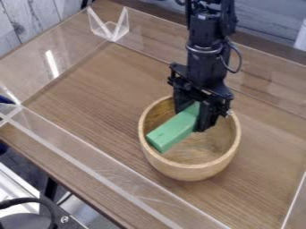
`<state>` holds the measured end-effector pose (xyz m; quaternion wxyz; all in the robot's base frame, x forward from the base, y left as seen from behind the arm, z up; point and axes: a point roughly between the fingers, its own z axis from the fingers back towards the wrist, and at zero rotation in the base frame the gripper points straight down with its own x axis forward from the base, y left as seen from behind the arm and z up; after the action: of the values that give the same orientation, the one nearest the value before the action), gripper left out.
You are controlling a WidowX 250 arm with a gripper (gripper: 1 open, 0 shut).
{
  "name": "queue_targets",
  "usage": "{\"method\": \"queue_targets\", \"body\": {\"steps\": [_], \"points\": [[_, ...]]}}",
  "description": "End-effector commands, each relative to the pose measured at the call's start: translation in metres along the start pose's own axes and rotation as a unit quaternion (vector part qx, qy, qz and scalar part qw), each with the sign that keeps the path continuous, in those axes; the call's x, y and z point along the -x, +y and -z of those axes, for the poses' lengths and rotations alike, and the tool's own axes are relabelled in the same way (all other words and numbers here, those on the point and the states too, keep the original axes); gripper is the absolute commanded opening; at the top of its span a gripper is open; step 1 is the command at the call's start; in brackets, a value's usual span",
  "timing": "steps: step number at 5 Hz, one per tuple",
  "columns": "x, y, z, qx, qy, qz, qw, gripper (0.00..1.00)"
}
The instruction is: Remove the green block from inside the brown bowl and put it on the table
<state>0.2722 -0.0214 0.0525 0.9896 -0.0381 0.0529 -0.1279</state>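
Note:
The brown bowl (192, 169) sits on the table (93, 97) right of centre. Inside it the green block (170, 131) lies tilted, its lower end near the bowl's left wall and its upper end raised toward the back. My black gripper (199, 114) points straight down into the back half of the bowl. Its two fingers stand on either side of the block's upper end and press against it. The fingertips are partly hidden by the block and the bowl's inside.
Clear acrylic walls (72, 156) edge the table along the front left and the back. A small clear acrylic stand (110, 24) is at the far left corner. A dark cable (24, 213) lies outside the wall at the bottom left.

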Motion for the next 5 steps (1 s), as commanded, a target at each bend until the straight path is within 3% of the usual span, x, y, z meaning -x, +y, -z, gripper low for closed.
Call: {"method": "queue_targets", "body": {"steps": [1, 5], "points": [[-0.0043, -0.0017, -0.0105, -0.004, -0.02, 0.004, 0.9998, 0.0], [-0.0045, -0.0019, -0.0117, -0.002, -0.024, 0.002, 0.9997, 0.0]]}}
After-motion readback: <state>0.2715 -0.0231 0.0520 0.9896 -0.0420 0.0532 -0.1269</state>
